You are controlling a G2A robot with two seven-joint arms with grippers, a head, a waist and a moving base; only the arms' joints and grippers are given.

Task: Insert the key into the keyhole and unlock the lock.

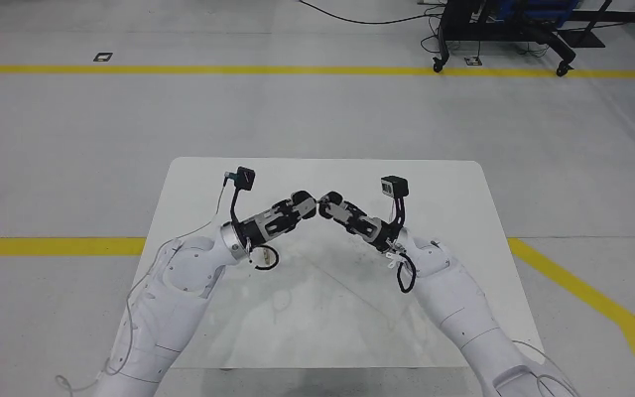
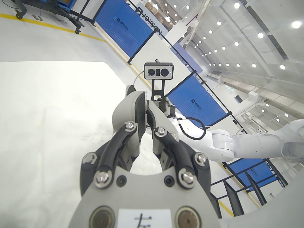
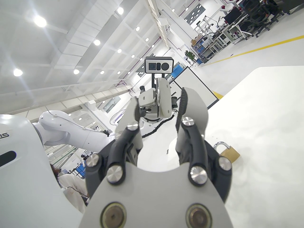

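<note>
A brass padlock with a silver shackle lies flat on the white table, below and to the side of my right gripper. The two grippers meet tip to tip above the middle of the table. My right gripper is open, its fingers standing either side of the left gripper's tips. My left gripper has its pads pressed nearly together; I cannot see whether anything thin sits between them. From above, the left gripper and right gripper touch noses. No key can be made out.
The white table spreads wide around both arms. The right arm's wrist camera stands just beyond the left fingertips. Yellow floor lines and a black wheeled rack lie beyond the far edge.
</note>
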